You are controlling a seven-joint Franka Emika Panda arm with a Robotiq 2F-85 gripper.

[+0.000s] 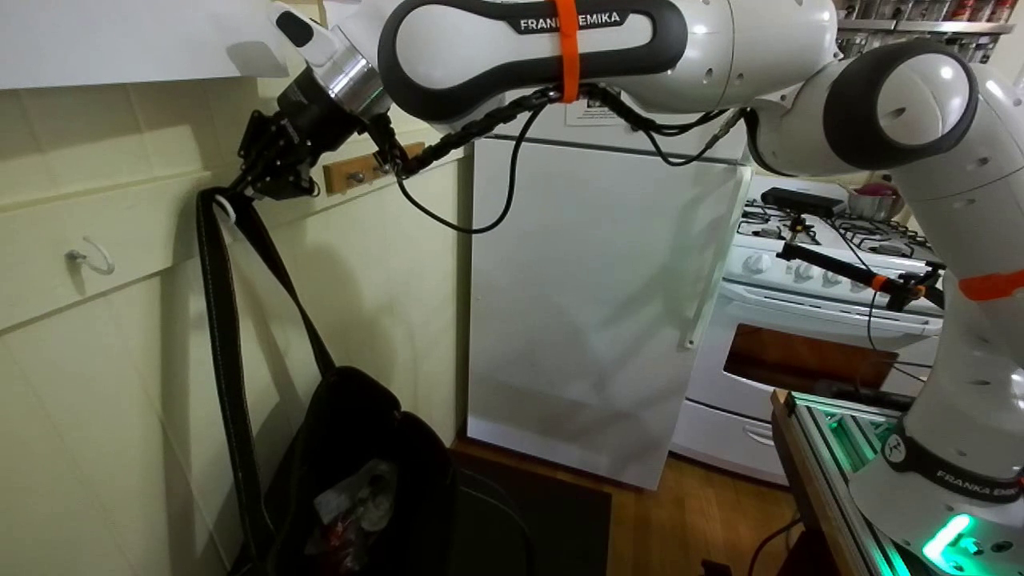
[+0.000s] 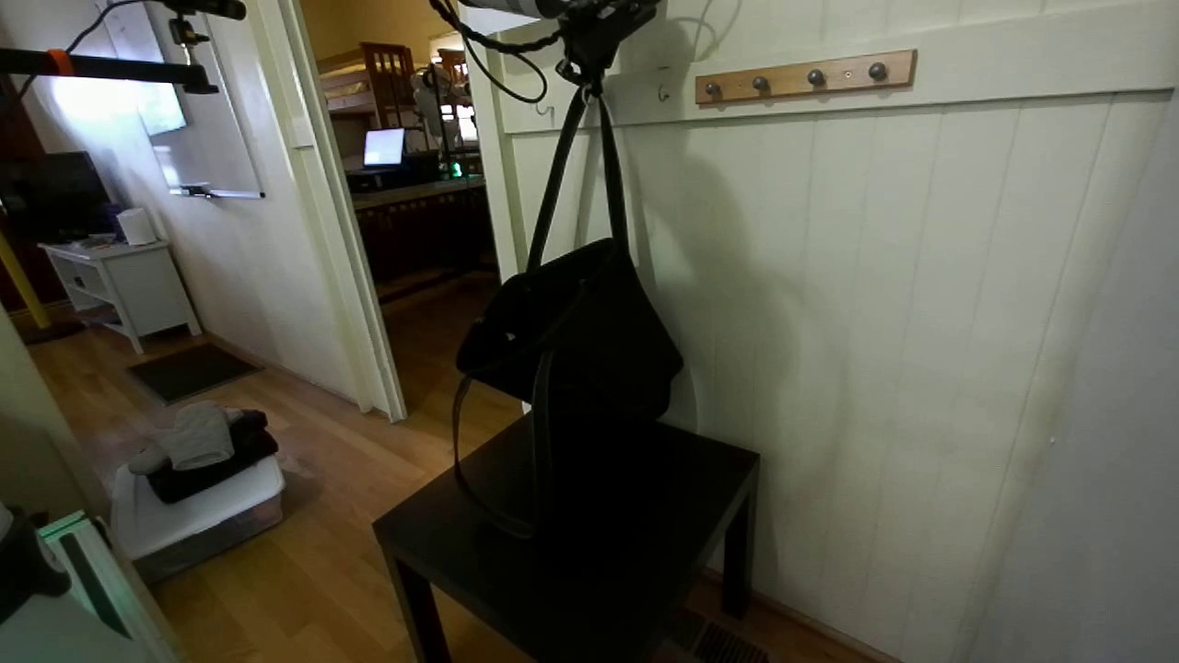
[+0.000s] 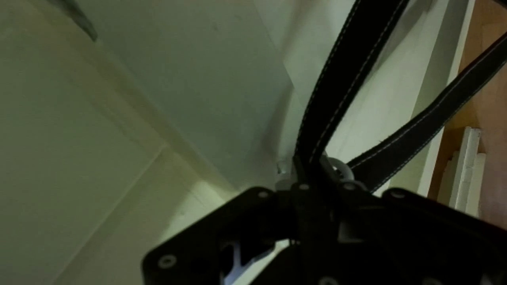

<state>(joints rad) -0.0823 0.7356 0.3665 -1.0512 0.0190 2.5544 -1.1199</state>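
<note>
While the gripper is closed tight, it has hold of a stitched black strap near the top of its loop. Just beside the fingertips, between the strap's two runs, shows a white hook. Below, in both exterior views, is the open black tote bag, tilted over a low black table, its base lost in the dark. Beyond stand a white refrigerator and, farther off, a white gas range.

Both exterior views look down on the bag from different sides, the wrist view closely along the fingers.
</note>
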